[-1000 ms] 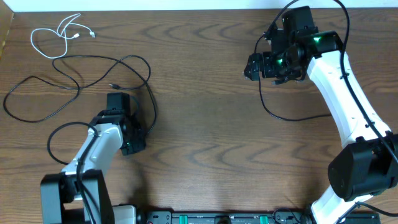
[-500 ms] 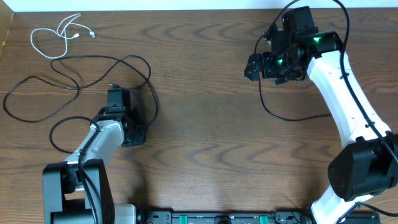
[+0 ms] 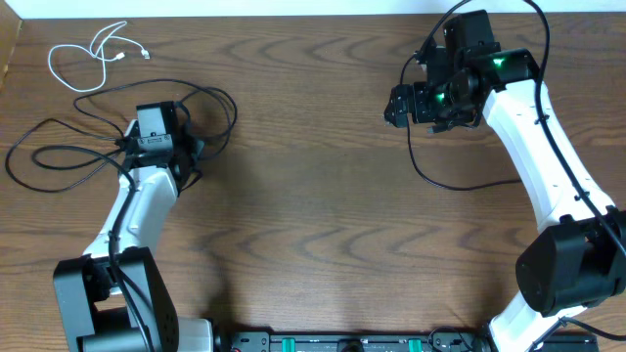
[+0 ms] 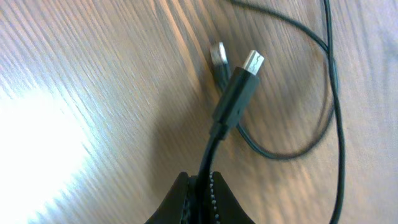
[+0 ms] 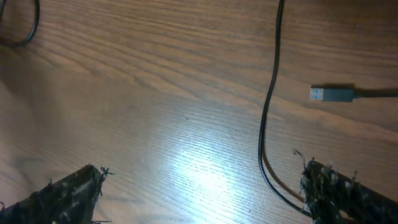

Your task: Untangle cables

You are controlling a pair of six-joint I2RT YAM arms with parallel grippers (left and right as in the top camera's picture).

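My left gripper (image 3: 156,115) is shut on a black cable (image 4: 239,93) just behind its small silver-tipped plug, which pokes out past the jaws (image 4: 202,186) above the table. A second small plug (image 4: 217,59) lies on the wood just beyond it. The black cables (image 3: 59,161) lie in loose overlapping loops around the left gripper. The short white cable (image 3: 93,54) lies coiled at the far left corner. My right gripper (image 3: 399,106) is open and empty (image 5: 202,193) above the wood. A black cable (image 5: 268,112) and a USB plug (image 5: 333,94) lie below it.
A black cable loop (image 3: 440,178) lies on the table beside the right arm. The table's far edge meets a white wall (image 3: 245,8). The left table edge (image 3: 5,59) is close to the white cable.
My left gripper has moved away from the front and to the left, into the black cable loops, and now holds a black cable by its plug end. The right arm has not moved.
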